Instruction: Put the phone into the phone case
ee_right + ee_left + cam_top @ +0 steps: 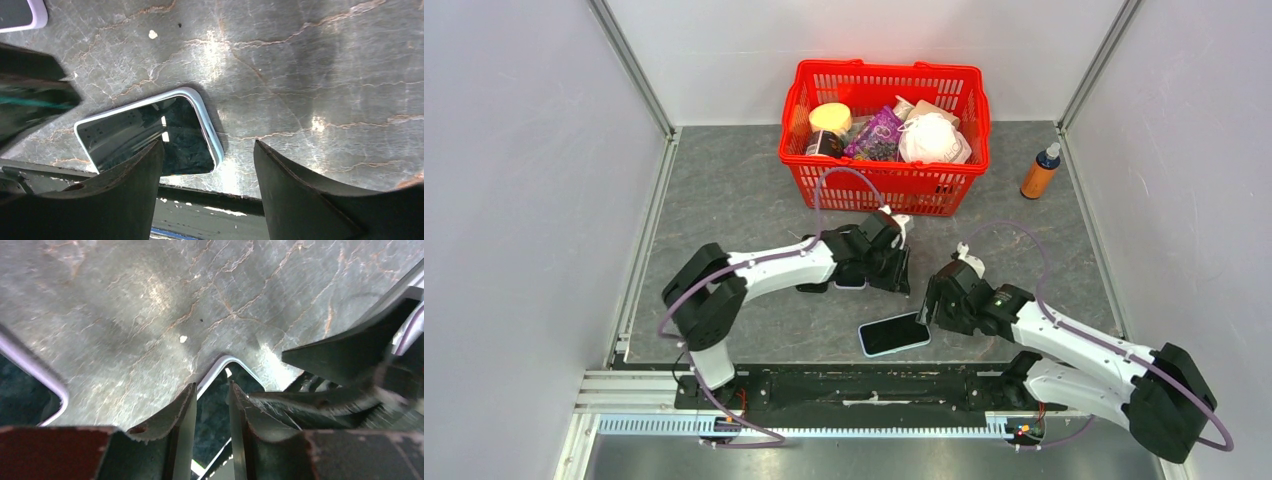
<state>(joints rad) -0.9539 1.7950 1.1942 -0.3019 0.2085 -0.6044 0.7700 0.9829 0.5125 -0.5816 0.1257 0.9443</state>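
Note:
The phone (894,333), with a dark glossy screen and a white rim, lies flat near the table's front edge. In the right wrist view the phone (145,132) sits just left of my right gripper (208,142), whose jaws stand wide open and empty over its right end. The right gripper (932,305) hovers at that end. Another phone, lilac-rimmed, lies mostly hidden under my left arm; one corner of it shows. My left gripper (902,268) is narrowly open and holds nothing. A phone corner (214,402) shows through the left gripper's (211,385) gap, with the lilac-rimmed phone to the left.
A red basket (884,185) full of groceries stands at the back centre. An orange bottle (1041,172) stands at the back right. White walls close in both sides. A black rail (864,385) runs along the front edge just beyond the phone.

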